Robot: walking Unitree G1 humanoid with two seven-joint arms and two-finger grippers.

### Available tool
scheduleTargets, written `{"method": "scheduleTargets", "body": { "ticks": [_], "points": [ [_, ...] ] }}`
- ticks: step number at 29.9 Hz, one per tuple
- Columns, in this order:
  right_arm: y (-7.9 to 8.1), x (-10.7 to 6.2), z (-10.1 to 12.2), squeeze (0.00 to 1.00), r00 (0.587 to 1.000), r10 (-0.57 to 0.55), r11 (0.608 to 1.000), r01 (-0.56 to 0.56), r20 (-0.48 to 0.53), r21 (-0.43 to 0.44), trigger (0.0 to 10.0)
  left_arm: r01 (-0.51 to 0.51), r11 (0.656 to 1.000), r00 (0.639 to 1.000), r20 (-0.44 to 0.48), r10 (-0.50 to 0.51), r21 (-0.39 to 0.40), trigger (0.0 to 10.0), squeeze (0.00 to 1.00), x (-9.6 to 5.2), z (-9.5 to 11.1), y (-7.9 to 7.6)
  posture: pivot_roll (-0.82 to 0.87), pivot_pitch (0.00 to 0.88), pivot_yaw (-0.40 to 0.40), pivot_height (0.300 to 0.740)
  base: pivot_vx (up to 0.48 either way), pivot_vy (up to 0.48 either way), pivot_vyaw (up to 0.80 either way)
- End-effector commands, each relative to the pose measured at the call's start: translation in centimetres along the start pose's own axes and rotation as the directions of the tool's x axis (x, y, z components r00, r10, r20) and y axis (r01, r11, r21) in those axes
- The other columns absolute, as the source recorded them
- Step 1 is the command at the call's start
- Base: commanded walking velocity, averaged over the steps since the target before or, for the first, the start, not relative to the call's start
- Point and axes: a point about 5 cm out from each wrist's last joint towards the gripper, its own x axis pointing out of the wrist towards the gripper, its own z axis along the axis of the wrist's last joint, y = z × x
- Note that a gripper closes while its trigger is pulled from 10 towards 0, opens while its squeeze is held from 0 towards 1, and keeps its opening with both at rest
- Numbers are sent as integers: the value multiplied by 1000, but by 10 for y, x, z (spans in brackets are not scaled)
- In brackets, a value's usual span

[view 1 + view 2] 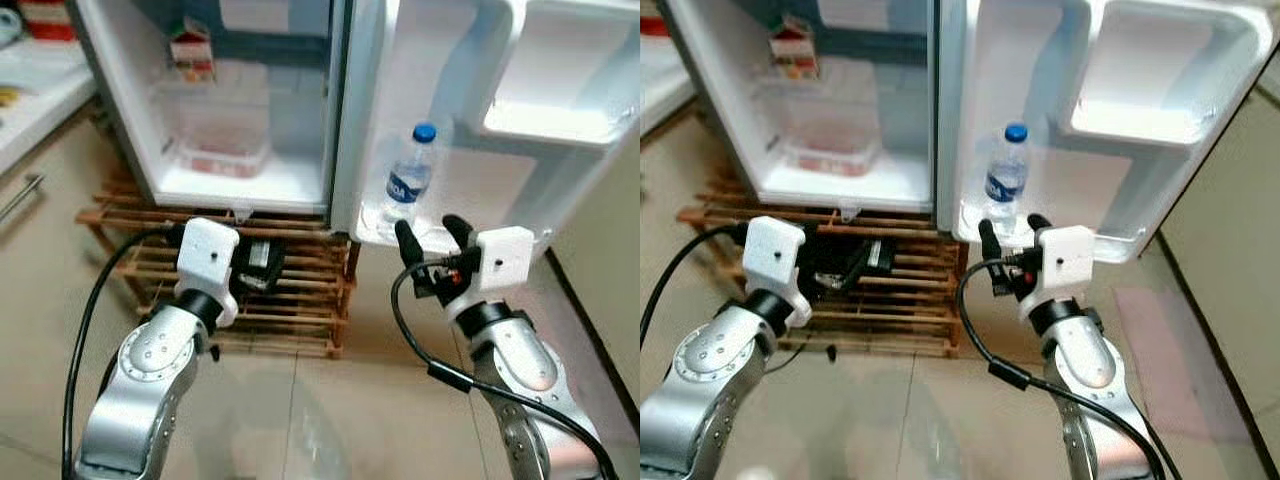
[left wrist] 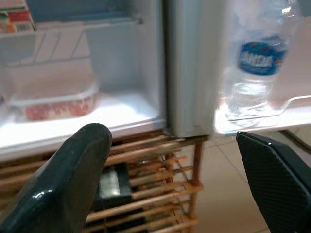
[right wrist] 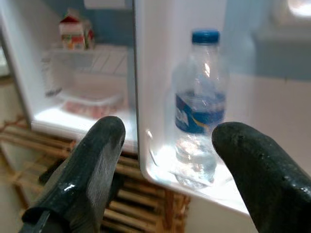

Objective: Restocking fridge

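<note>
- Nearest the camera, on a pale tiled floor (image 1: 300, 420), the humanoid's two silver arms reach toward an open fridge, black cables trailing from both wrists.
- On the robot's right, the right claw (image 1: 434, 238) hangs just short of the door's bottom shelf (image 1: 375, 232), its two black fingers spread apart and holding nothing.
- On the robot's left, the left claw (image 2: 170, 179) points at a slatted wooden rack (image 1: 290, 290) under the fridge; its wrist camera shows its fingers wide apart and empty.
- Just beyond the right claw, a clear water bottle (image 1: 408, 180) with a blue cap and blue label stands upright in the bottom door shelf, apart from the fingers; this part of the restocking looks done.
- Higher on the open door (image 1: 470, 90), a moulded white compartment (image 1: 545, 120) looks empty as far as can be seen.
- Inside the fridge cabinet (image 1: 240, 180), a lidded clear tub (image 1: 225, 150) with something red in it sits on the floor of the compartment, and a red-and-white carton (image 1: 192, 55) stands on the wire shelf above; much room is left, so more stocking seems likely.
- A dark, flat object (image 1: 262, 262) lies on the wooden rack; what it is cannot be told.
- To the far left, a pale worktop (image 1: 30, 90) edges the scene; the door's lip and the rack are the nearest things a claw could catch on.
</note>
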Motion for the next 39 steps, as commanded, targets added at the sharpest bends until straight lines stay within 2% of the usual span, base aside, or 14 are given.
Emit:
{"method": "scheduleTargets", "body": {
  "ticks": [1, 10, 16, 18, 19, 24, 36, 39],
  "points": [
    [0, 3, 3, 0, 1000, 1, 1000, -1, 21, -1, 10000, -10, 1000, 1000, 12, 10, 20, 10000, 0, 1, 4, 3, 19, 23, 1, 740, 0, -480, 800],
    [0, 4, 4, 0, 1000, -7, 1000, 7, 29, 6, 10000, 4, 1000, 1000, 17, -4, 22, 10000, 0, 3, 6, 2, 10, 27, 11, 740, 0, -480, 800],
    [0, -6, 1, 0, 1000, 2, 1000, -3, 18, 17, 10000, 27, 999, 1000, 9, -27, 21, 10000, 0, 1, 3, 0, 6, 28, 14, 740, 0, -480, 800],
    [0, -13, -4, 0, 1000, 17, 999, -17, 4, 48, 10000, 48, 999, 999, 5, -48, 21, 10000, 0, -2, 1, -2, 6, 29, 14, 740, 0, -480, 0],
    [2, -23, -11, 0, 998, 58, 997, -57, -20, 57, 10000, 64, 998, 998, 2, -64, 16, 10000, 0, -5, -1, -3, 8, 29, 14, 740, 0, -480, 0],
    [3, -32, -14, 0, 994, 111, 991, -110, -16, 73, 10000, 67, 998, 998, -1, -67, 9, 10000, 0, -8, -3, -2, 10, 27, 12, 740, 0, -480, 0],
    [2, -34, -13, 0, 992, 128, 989, -127, -4, 80, 10000, 51, 999, 999, 11, -51, -16, 10000, 0, -15, -5, 0, 17, 14, 3, 740, 0, -480, 0],
    [2, -34, -11, 0, 989, 146, 986, -147, 13, 79, 10000, 38, 998, 999, 36, -36, -42, 10000, 0, -18, -4, 1, 18, 10, -2, 740, 0, 0, 0]
  ]
}}
